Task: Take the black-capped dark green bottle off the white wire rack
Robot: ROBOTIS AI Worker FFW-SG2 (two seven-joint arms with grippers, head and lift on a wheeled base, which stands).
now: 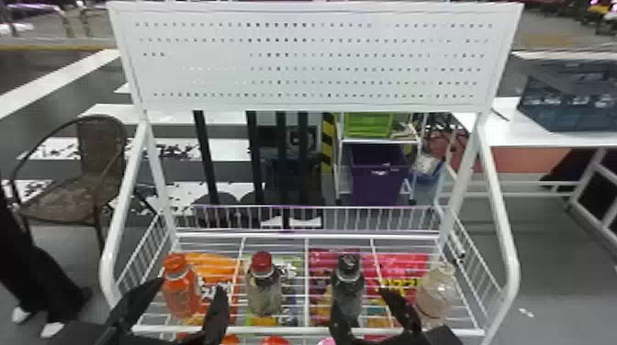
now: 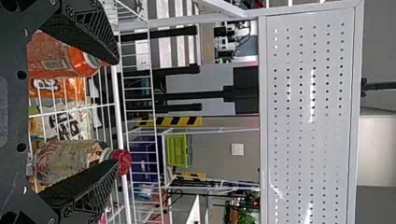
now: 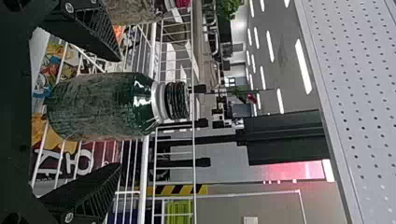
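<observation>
Before I lift the dark green bottle [image 3: 102,106], my spread right gripper [image 3: 119,112] must clasp it at three o'clock, left gripper [image 2: 117,113] agape.

Datum: rack shelf [image 1: 306,275] centre; 12 o'clock points away from the robot.
First bottle [image 1: 181,293]: on shelf, 9 o'clock, outermost.
Second bottle [image 1: 264,298]: on shelf, 9 o'clock, nearer centre.
Third bottle [image 1: 350,286]: on shelf, 3 o'clock, nearer centre.
Fourth bottle [image 1: 434,293]: on shelf, 3 o'clock, outermost.
Packets [image 1: 215,262]: below shelf wires.
Board [image 1: 312,59]: 12 o'clock, above shelf.
Chair [image 1: 98,167]: 10 o'clock, beyond rack.
Bin [image 1: 378,176]: 1 o'clock, behind rack.
Crate [image 1: 569,105]: 2 o'clock, on side table [image 1: 505,135].
</observation>
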